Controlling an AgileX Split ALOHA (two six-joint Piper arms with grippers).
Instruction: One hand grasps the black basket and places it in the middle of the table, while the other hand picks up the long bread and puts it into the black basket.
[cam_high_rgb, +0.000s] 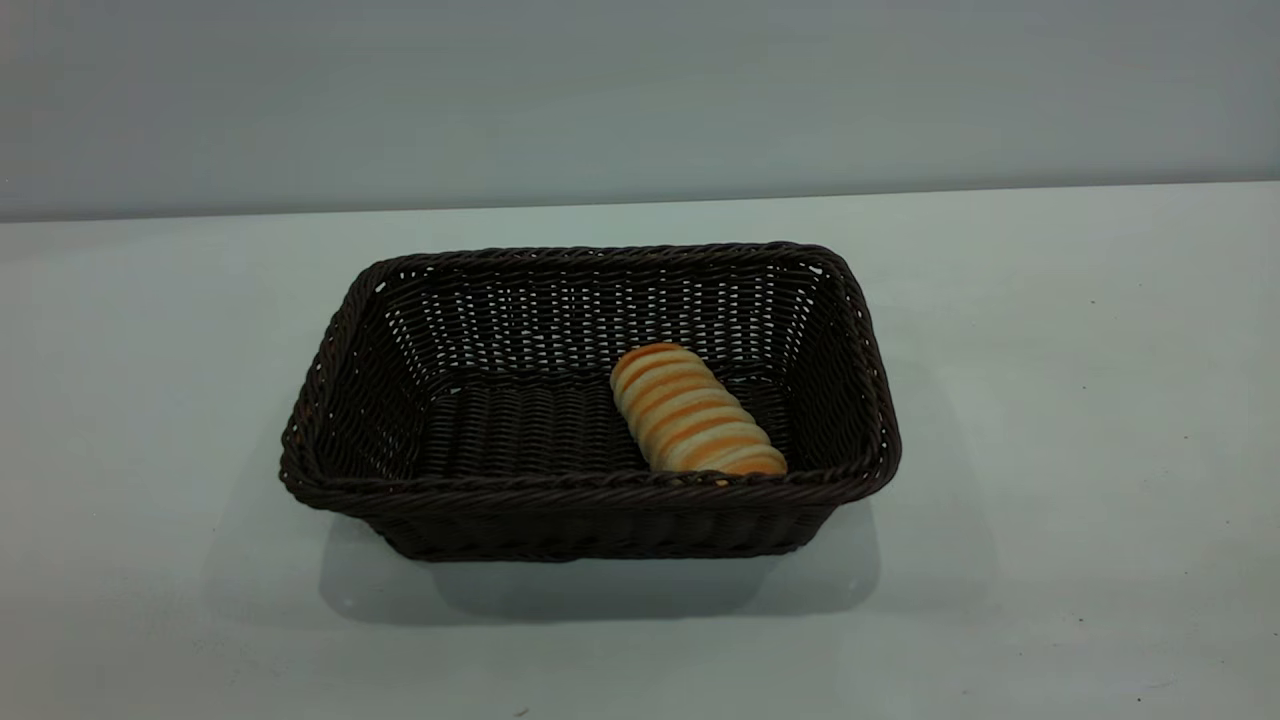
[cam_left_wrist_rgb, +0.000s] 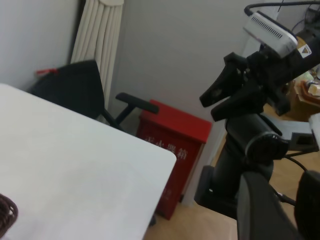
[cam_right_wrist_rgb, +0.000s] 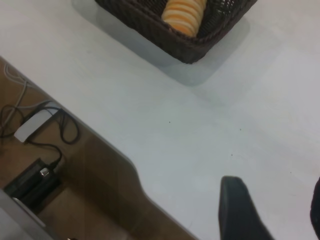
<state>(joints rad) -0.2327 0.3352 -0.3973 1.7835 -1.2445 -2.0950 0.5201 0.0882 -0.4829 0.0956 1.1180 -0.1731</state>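
Note:
The black basket (cam_high_rgb: 590, 492) stands around the middle of the white table (cam_high_rgb: 1050, 400). The long bread (cam_high_rgb: 695, 410) lies inside it, on the floor of its right half, slanting toward the front rim. Neither arm shows in the exterior view. In the right wrist view the basket (cam_right_wrist_rgb: 170, 37) with the bread (cam_right_wrist_rgb: 184, 15) lies well away from my right gripper (cam_right_wrist_rgb: 280, 210), which hovers open and empty over bare table. My left gripper (cam_left_wrist_rgb: 287, 202) is open and empty beyond the table's edge; a corner of the basket (cam_left_wrist_rgb: 6, 212) shows far from it. The right arm (cam_left_wrist_rgb: 250, 85) appears farther off there.
Off the table's end stand a red cabinet (cam_left_wrist_rgb: 172, 135) and a black chair (cam_left_wrist_rgb: 75, 87). Below the table's edge near the right arm, a white adapter (cam_right_wrist_rgb: 31, 126) and cables (cam_right_wrist_rgb: 60, 130) lie on the floor.

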